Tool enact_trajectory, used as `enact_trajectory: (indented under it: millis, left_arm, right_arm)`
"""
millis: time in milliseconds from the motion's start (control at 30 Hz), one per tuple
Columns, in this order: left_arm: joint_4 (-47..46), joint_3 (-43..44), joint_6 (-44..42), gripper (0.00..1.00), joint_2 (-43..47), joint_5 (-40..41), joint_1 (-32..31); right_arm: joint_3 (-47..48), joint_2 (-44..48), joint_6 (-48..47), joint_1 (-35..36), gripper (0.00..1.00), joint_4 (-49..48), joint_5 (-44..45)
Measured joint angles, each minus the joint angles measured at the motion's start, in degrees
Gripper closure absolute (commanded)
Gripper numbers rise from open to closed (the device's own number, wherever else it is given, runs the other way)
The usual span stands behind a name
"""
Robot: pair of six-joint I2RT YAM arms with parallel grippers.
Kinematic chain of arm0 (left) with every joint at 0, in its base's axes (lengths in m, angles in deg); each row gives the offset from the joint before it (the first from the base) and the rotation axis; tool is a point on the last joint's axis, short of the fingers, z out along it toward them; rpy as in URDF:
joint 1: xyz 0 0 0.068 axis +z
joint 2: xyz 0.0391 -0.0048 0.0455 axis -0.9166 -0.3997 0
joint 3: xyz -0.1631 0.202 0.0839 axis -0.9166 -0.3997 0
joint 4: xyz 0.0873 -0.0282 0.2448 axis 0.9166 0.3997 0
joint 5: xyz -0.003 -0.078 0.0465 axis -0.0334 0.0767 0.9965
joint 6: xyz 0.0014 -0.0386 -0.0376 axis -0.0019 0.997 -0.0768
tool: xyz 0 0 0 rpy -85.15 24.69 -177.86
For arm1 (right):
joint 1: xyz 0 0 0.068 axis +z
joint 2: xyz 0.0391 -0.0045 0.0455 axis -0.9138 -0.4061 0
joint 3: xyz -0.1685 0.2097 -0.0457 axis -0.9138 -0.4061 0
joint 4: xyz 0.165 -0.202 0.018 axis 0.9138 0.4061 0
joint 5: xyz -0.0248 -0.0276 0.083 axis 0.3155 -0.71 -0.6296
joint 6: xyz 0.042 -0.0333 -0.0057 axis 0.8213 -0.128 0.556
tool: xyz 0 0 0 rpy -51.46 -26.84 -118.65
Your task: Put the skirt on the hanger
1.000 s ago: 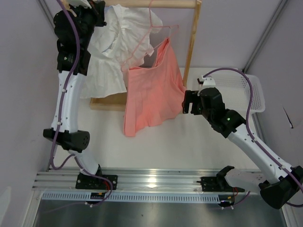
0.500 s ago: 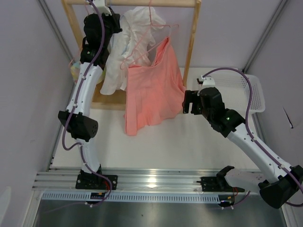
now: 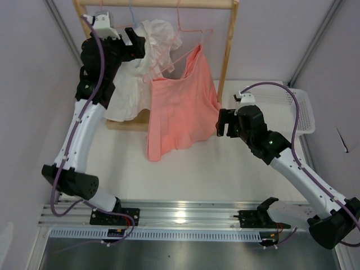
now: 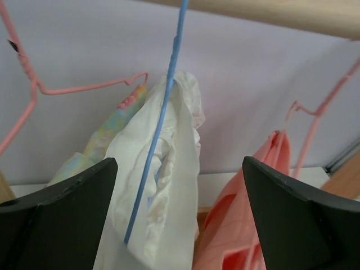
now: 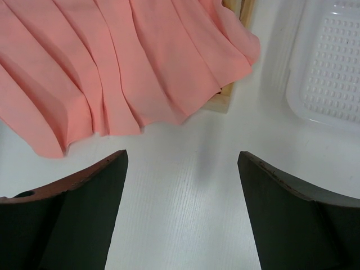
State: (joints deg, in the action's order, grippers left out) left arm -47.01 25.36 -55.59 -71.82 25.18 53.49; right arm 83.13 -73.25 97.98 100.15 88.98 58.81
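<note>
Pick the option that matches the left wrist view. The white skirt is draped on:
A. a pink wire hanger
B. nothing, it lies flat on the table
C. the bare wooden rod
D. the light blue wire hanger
D: the skirt hangs bunched around the wire of the light blue hanger, which runs up to the rod, while the left gripper stands open on either side of it, holding nothing.

Wht arms [image 3: 80,138], blk joints [image 3: 76,183], purple cables [image 3: 264,83].
</note>
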Motion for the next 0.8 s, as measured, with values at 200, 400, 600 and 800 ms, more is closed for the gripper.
enact_trajectory:
  millis: [200,400,600,800]
  left_arm:
    - [1.6,-10.21,1.14,0.01,17.86,-1.09,-0.02]
    - [4.48,-23.98,2.78,0.01,35.58,-3.39,-0.07]
    - [9.99,-39.91,3.74,0.01,51.12,-6.29,-0.07]
    - [13.75,-52.96,6.51,0.0,57.46,-12.24,-0.22]
  right_arm:
    - [-1.36,1.51,0.28,-0.28,0.05,-0.04,-0.28]
    - [-1.44,1.84,1.55,-0.5,0.01,0.28,0.09]
    - [-2.45,4.63,2.89,-0.59,0.01,0.79,1.79]
    - [-3.96,7.52,4.94,-0.59,0.01,0.74,3.17]
